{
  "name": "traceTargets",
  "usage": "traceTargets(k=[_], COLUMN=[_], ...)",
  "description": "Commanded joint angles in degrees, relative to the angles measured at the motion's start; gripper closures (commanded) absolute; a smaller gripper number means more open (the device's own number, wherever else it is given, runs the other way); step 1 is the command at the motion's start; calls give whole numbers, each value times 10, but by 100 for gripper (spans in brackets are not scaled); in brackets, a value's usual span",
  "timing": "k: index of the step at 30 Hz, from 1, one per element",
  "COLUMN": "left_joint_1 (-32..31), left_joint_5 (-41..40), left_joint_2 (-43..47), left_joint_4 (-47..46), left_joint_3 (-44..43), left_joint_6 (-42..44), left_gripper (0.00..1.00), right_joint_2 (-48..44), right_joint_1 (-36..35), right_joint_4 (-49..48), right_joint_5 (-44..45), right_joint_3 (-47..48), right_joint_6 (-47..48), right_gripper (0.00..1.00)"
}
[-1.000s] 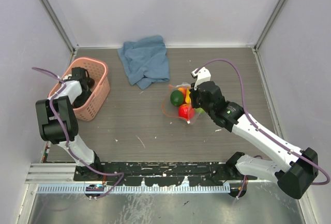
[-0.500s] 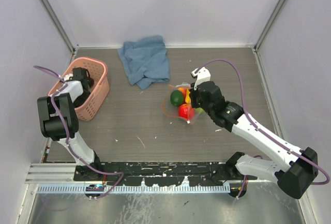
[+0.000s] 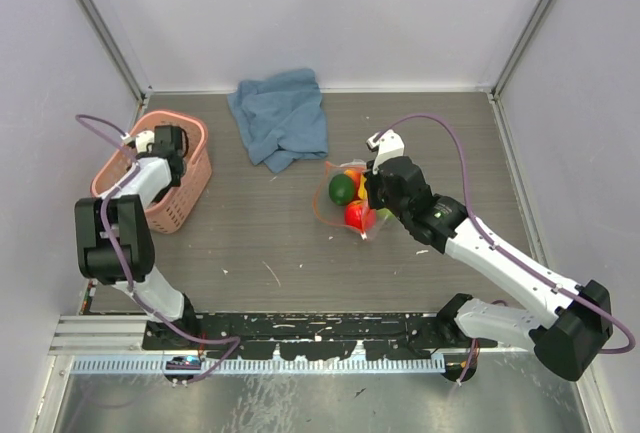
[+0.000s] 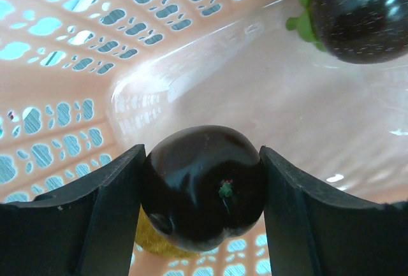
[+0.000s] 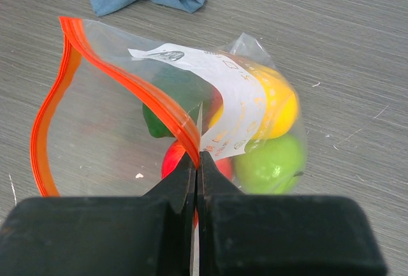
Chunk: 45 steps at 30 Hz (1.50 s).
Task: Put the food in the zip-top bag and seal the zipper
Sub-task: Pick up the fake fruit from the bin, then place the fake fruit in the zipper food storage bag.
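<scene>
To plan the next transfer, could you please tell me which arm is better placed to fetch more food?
Left. The left gripper sits inside the pink basket, fingers against a dark toy fruit. The right gripper is shut on the zipper, holding the zip-top bag open.

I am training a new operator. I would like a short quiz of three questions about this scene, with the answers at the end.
1. What part of the bag does the right gripper pinch?
2. True or false: the bag is empty.
3. In the basket, the left gripper grips a fruit that is: A yellow, B dark, C green.
Key: 1 the zipper; 2 false, fruits lie inside; 3 B.
</scene>
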<state>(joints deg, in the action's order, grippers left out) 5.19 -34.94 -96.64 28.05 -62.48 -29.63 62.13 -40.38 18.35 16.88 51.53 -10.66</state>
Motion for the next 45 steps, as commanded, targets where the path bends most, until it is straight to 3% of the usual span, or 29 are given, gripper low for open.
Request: traceTargets(k=[1,12,19,31,35,40,45], left_joint_1=[-6,-23,-24,-34,-82,-188,-255], left_joint_5=[-43,-23,124,418,487,478,484], left_joint_2=[61,219,345,431,456,473,470], left_joint_4=[10,-2,-15,14,-24,-65,-114], left_joint_3=[-7,42,69,75,109,144,161], left_joint_6=[-35,-64,-67,-48,-64,-72,-87], left_gripper=[64,64,64,63,63,63,63], right_joint_2=[-5,8,36,57,64,73,78], right_joint_1=[-2,-3,-2,-2,-2,-3,-3], right_joint_4=[-18,3,56,112,116,115,116], right_joint_5=[5,18,50,78,71,61,66], right_joint_3=[15,34,71,108,112,119,123], right_joint_6=[1,-4,-10,-17,-17,-15,-13], right_gripper=[99,99,99,100,99,99,99])
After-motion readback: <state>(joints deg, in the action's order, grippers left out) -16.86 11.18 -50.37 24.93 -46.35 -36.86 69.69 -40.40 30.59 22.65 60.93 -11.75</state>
